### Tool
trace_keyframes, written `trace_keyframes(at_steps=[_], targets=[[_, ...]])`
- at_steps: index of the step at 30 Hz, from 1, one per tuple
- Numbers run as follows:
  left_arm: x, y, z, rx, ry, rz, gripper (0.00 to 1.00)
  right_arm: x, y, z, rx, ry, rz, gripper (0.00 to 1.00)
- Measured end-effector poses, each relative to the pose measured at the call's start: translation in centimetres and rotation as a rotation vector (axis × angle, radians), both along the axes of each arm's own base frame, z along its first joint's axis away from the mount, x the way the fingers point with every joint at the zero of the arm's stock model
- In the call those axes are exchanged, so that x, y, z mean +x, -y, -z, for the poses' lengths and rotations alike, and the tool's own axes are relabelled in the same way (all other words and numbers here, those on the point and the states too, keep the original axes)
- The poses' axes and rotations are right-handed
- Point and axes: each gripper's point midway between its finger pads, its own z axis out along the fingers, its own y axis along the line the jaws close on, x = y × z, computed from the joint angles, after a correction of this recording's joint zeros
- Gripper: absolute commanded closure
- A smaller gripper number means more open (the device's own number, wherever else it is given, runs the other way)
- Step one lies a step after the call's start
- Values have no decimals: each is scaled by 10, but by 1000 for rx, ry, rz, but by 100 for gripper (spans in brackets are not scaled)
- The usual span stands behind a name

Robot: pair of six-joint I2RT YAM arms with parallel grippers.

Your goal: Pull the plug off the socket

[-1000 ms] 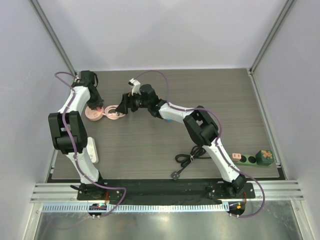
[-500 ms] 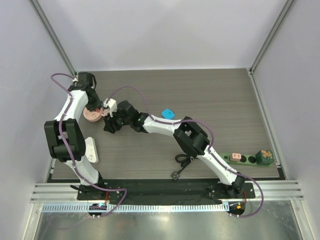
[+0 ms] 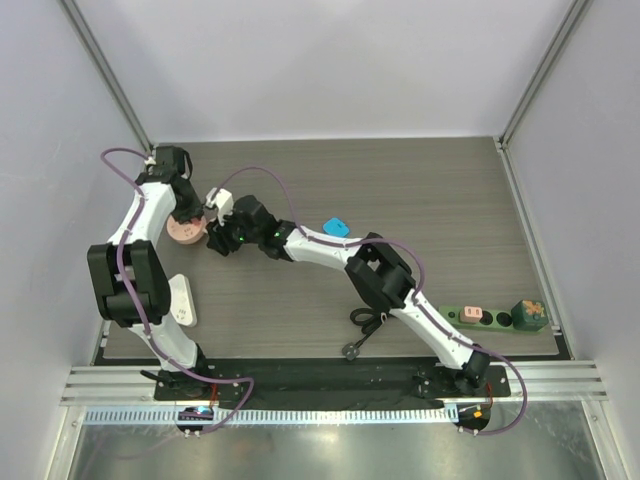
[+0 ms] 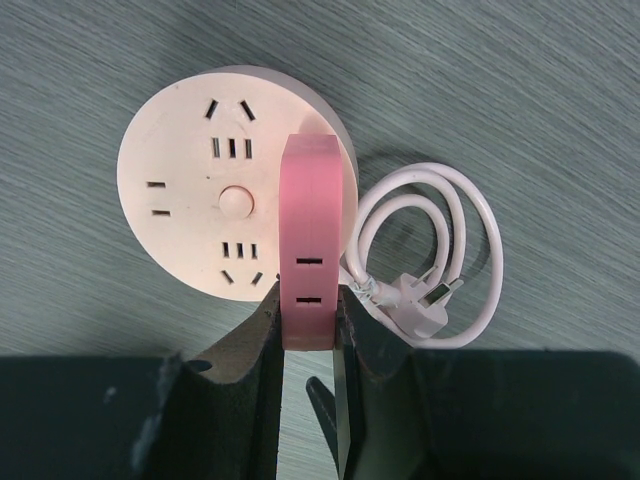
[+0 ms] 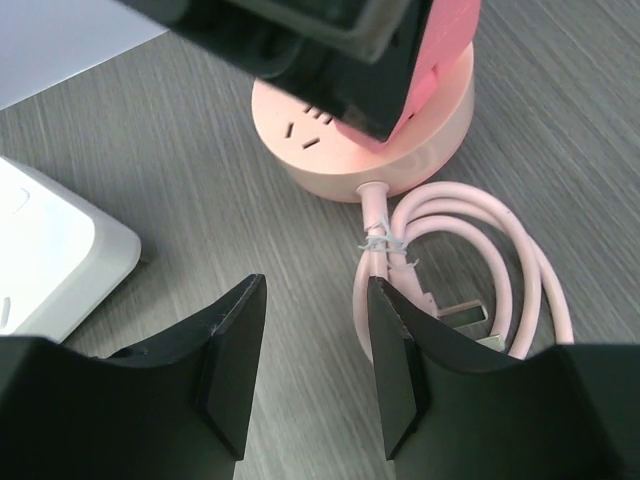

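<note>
A dark green power strip (image 3: 490, 318) lies at the near right edge, far from both grippers, with a small pink piece on it. At the far left a pink block-shaped plug (image 4: 308, 230) stands on the socket, a round pink outlet hub (image 4: 190, 190). My left gripper (image 4: 308, 305) is shut on the block's sides. The hub (image 5: 400, 150) and block (image 5: 445, 40) also show in the right wrist view. My right gripper (image 5: 312, 330) hovers low just in front of the hub, open, with only bare table between its fingers.
The hub's pink cord (image 5: 530, 280) lies coiled right of my right gripper, ending in its own plug (image 4: 420, 300). A white power strip (image 5: 50, 270) lies to the left. A blue object (image 3: 336, 227) and a black cord (image 3: 375, 320) lie mid-table.
My right arm swung left and nearer, from over the coiled cord to the hub's front, and its jaws narrowed. The left gripper kept its hold on the pink block.
</note>
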Motion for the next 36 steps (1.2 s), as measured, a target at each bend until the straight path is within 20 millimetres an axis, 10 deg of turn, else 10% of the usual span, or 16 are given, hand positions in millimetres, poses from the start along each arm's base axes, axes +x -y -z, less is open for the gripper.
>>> trace_keyframes(at_steps=[36], targets=[[1,2,-1,-15,30,12,100,44,-28,15,168,-102,78,59]])
